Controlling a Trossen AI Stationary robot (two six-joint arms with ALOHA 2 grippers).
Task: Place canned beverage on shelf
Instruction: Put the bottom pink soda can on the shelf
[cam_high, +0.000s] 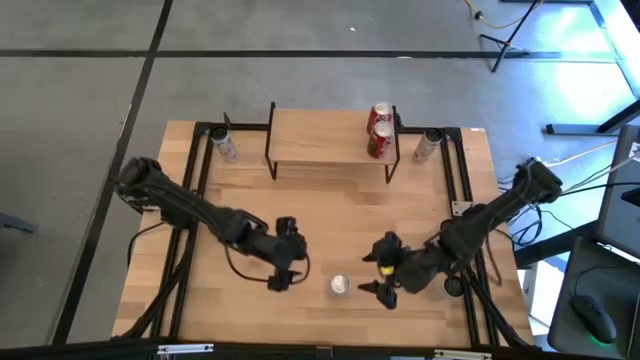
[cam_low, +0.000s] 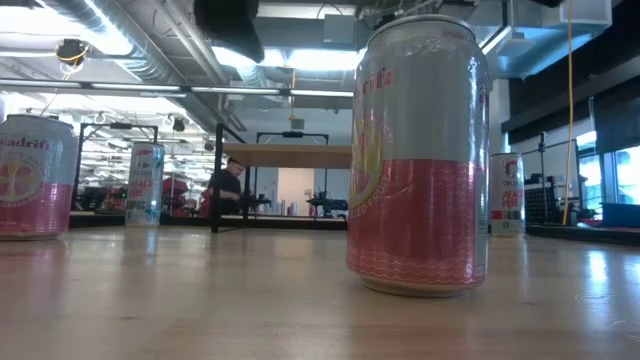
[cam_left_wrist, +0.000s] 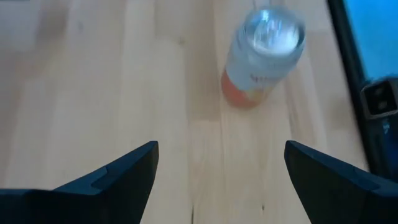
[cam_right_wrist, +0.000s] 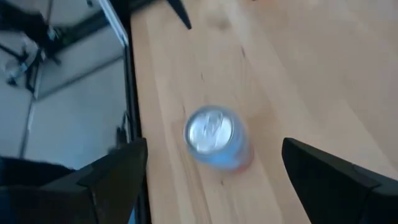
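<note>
A can (cam_high: 340, 286) is standing on the surface (cam_high: 330, 215) at 6 o'clock. The left gripper (cam_high: 283, 277) and right gripper (cam_high: 379, 275) are moving wide open toward it. At 12 o'clock, the shelf (cam_high: 320, 135) is holding two cans (cam_high: 380, 130).

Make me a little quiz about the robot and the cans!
1. True or false: the can between the two grippers stands upright on the table.
2. How many cans are on the shelf?
3. Which gripper holds a can? A) left gripper B) right gripper C) neither

Key:
1. True.
2. Two red cans, at its right end.
3. C; both have open fingers, with the can apart from them.
</note>
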